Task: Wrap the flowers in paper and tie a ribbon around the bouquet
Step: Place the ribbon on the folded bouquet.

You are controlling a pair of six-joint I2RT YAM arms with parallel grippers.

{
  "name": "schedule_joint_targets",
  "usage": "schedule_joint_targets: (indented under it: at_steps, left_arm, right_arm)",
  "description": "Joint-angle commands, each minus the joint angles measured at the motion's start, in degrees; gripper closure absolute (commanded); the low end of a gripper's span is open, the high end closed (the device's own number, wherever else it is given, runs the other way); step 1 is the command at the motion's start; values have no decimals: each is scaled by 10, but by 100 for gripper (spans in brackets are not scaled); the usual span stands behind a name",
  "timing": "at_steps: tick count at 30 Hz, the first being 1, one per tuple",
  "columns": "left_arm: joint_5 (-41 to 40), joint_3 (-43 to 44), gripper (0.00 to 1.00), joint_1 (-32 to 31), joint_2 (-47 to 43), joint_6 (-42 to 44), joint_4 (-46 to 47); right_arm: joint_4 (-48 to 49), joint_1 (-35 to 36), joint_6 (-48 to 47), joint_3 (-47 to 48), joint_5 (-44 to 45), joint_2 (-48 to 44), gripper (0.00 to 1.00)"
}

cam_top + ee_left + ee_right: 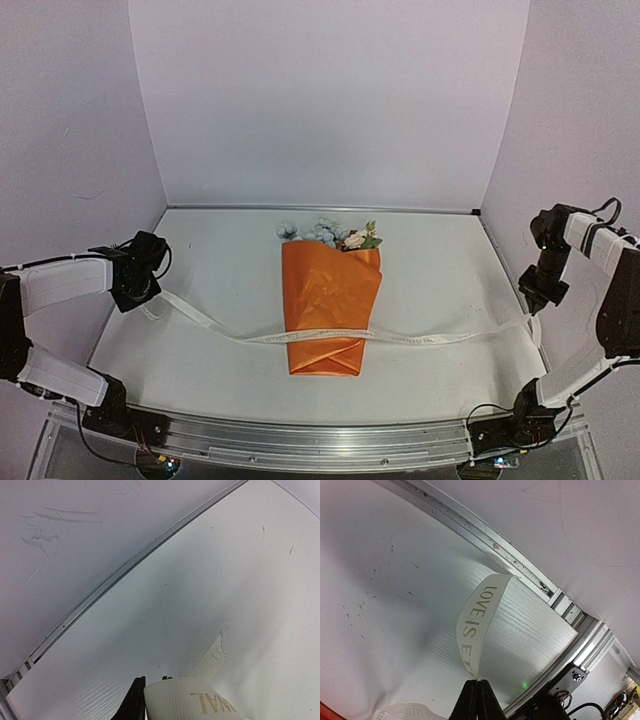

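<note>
Orange crinkly paper-cone bouquet (325,310) lying flat mid white table (440,260); pale blue, white, pink blooms (325,233) poking from far wide end; cream fabric ribbon (420,338) draped across cone's near part, printed "LOVE IS"; right gripper (476,682) pressed together, pinching ribbon; left gripper (143,298) at ribbon's other end, grip cannot tell.

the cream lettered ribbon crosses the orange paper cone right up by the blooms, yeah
No: the cream lettered ribbon crosses the orange paper cone at its folded end nearest the arms, well away from the pale blue and pink blooms, as the top external view shows.
</note>
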Motion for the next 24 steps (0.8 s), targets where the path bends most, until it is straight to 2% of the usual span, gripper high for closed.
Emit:
schedule_joint_targets:
  at_steps: [1,7,9,11,15,17,19,21,24]
  left_arm:
    - [18,-2,84,21,-21,-23,-24]
    - [-29,30,95,41,-42,-23,-63]
    - [-39,28,90,41,-64,-29,-73]
    - [-32,14,81,41,-87,-42,-78]
    - [-10,-22,53,41,-138,-54,-70]
    - [-10,-27,32,41,-155,-48,-64]
    - [-8,-16,18,41,-163,-38,-64]
    - [16,-2,11,41,-174,-10,-42]
    - [67,25,4,41,-174,59,6]
  right_arm:
    - [-20,-5,2,-11,5,-12,100]
    - [-29,-6,-7,1,-9,-12,100]
    - [-34,-6,-9,10,-7,-8,100]
    - [-45,-6,-18,20,-2,-3,100]
    - [-59,-10,-26,28,-5,4,98]
    - [-59,-10,-26,27,-11,7,80]
    - [-60,-10,-26,26,-21,6,59]
    - [-61,-10,-23,23,-37,-5,43]
    - [-54,-7,-20,28,-88,-21,29]
